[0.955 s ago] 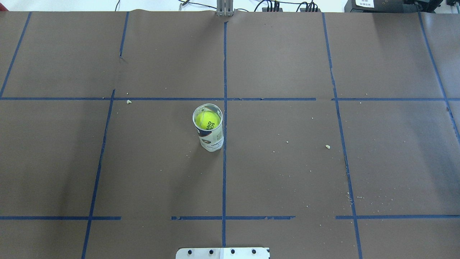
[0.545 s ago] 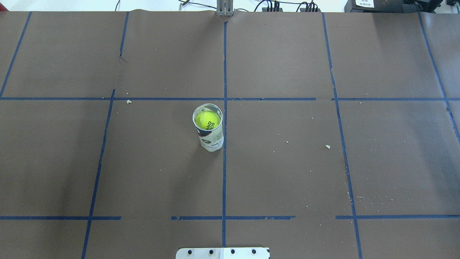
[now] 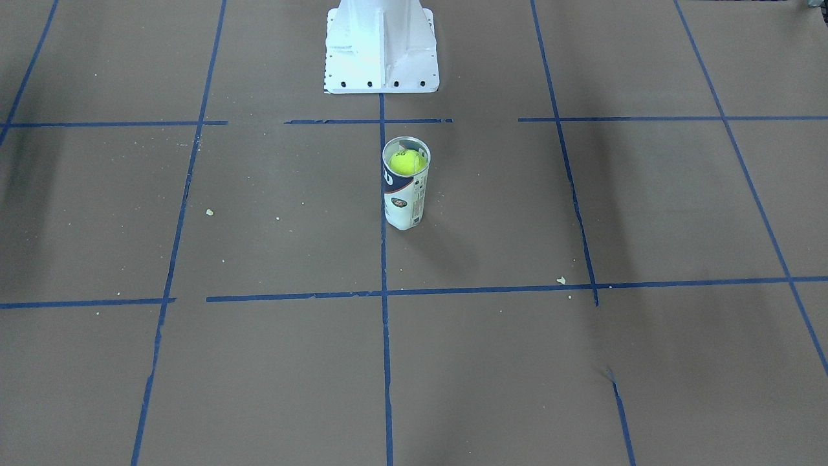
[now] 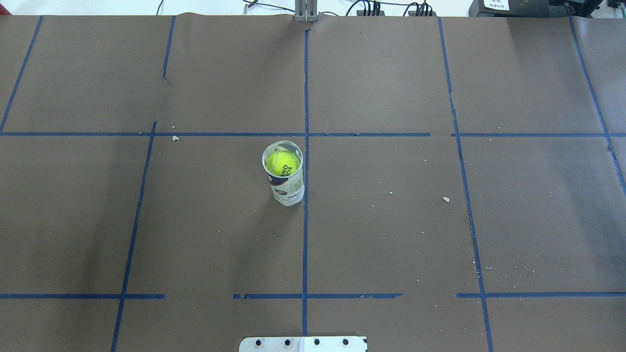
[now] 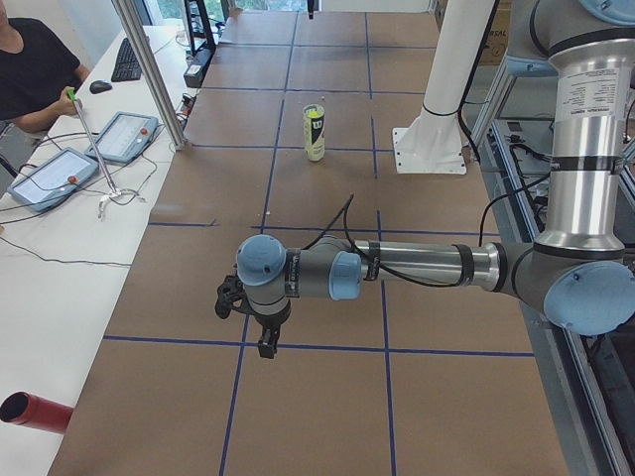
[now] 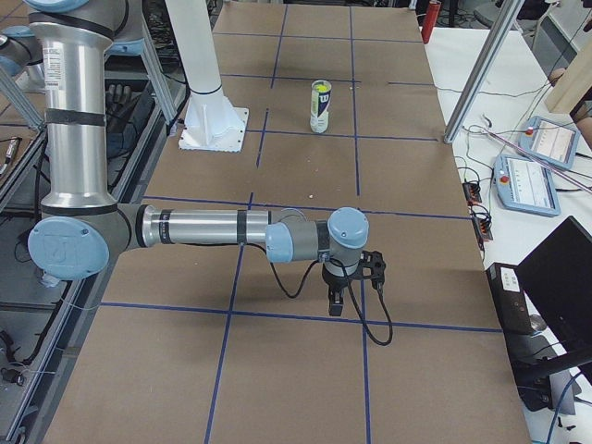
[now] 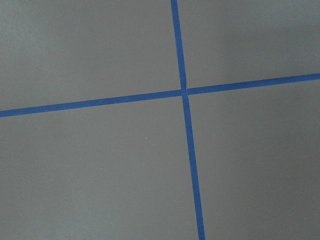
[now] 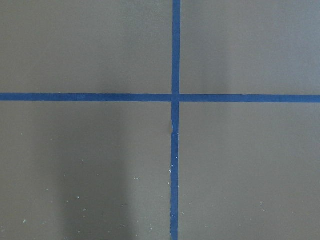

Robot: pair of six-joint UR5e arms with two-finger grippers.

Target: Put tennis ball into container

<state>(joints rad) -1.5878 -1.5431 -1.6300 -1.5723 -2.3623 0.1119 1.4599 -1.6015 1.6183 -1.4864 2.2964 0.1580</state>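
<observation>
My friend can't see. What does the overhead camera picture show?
A fuzzy yellow-green tennis ball sits inside a tall clear plastic tube standing upright near the middle of a brown table crossed by blue tape lines.

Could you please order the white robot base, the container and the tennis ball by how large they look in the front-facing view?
1. white robot base, largest even though the top edge cuts it off
2. container
3. tennis ball, sitting inside the container's mouth
</observation>
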